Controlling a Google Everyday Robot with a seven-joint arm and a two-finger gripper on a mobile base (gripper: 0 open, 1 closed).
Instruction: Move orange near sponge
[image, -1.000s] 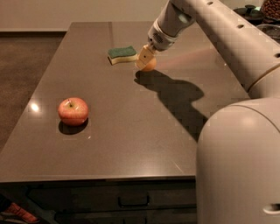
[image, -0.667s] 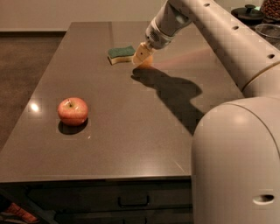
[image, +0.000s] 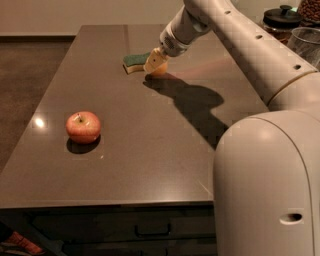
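The sponge (image: 135, 61), dark green on top with pale yellow foam below, lies at the far middle of the brown table (image: 150, 150). My gripper (image: 156, 65) is down at the table right beside the sponge's right end. It is shut on the orange (image: 161, 69), which shows as a small orange patch behind the pale fingers (image: 151, 63), at or just above the tabletop. The orange sits about a finger's width from the sponge.
A red-yellow apple (image: 83, 127) with a stem sits on the left front of the table. A dark-lidded jar (image: 282, 21) and a clear container (image: 306, 45) stand at the far right. My arm reaches across the right side of the table.
My gripper with the orange has moved slightly left and down, closer to the sponge. The apple and sponge have not moved.
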